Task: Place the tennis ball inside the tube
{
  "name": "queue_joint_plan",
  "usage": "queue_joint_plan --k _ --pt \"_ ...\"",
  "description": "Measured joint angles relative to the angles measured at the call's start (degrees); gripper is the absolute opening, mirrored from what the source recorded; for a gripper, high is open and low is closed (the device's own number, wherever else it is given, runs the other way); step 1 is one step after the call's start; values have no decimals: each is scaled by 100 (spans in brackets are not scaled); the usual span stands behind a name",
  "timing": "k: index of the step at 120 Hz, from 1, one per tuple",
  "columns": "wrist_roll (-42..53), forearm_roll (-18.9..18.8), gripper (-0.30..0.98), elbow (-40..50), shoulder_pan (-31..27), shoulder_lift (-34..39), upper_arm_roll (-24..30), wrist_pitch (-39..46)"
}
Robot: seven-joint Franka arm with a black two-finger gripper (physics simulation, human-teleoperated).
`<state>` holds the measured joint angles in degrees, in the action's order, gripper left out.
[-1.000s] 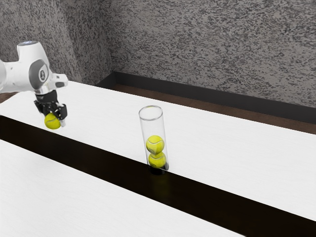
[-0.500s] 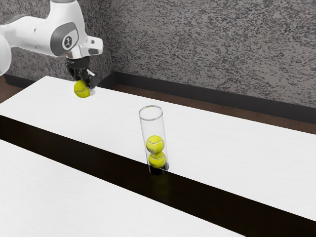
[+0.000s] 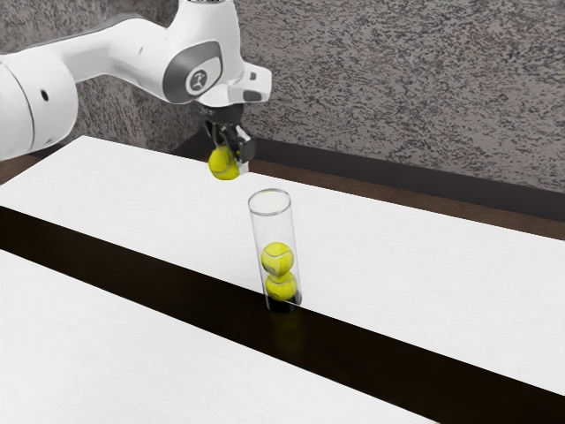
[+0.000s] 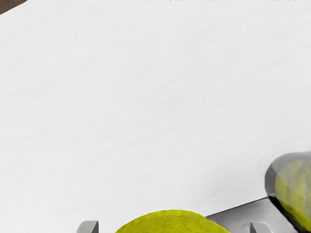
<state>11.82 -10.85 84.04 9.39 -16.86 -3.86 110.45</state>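
Ball [image 3: 224, 162] held aloft in the tool [image 3: 231, 158], judged closed on it from two sides. In the wrist view, fingers [image 4: 88, 227] flank the yellow curve of the ball. Position: above the bench [image 3: 132, 181], outside the tube [image 3: 272, 230] and apart from it; in the exterior view, left of the rim [image 3: 270, 215] and higher.

Progress, as judged: grasp and lift done, part of the carry done. Left to do: bring the ball over the mouth, centre it, lower or drop it in, release, withdraw. Roughly halfway by steps; insertion not begun.

Container: clear, tall, stands on the bench with its dark base [image 3: 282, 306] at the black strip [image 3: 177, 296]. Contents: two tennis balls, stacked. Lower ball [image 3: 282, 287] near the base; upper ball [image 3: 277, 259] resting on it. Upper part of the container is vacant, with probable room for a third.

Risk, as estimated: bore seems little wider than a ball, so an off-centre approach could catch the lip and tip the container. Alignment before release is advised.
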Motion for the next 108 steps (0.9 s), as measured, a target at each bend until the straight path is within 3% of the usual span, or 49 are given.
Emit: queue_joint_plan --k 26,50,76,91,108 --pt "-117 -175 9 -234 211 -194 355 -14" --pt "-244 -402 -8 -338 437 -246 523 -24" --pt "-244 -252 34 -346 426 -213 620 -166" --pt "-252 315 49 -215 -869 216 518 -669" --pt "-226 421 59 249 -1958 1198 124 -1315"
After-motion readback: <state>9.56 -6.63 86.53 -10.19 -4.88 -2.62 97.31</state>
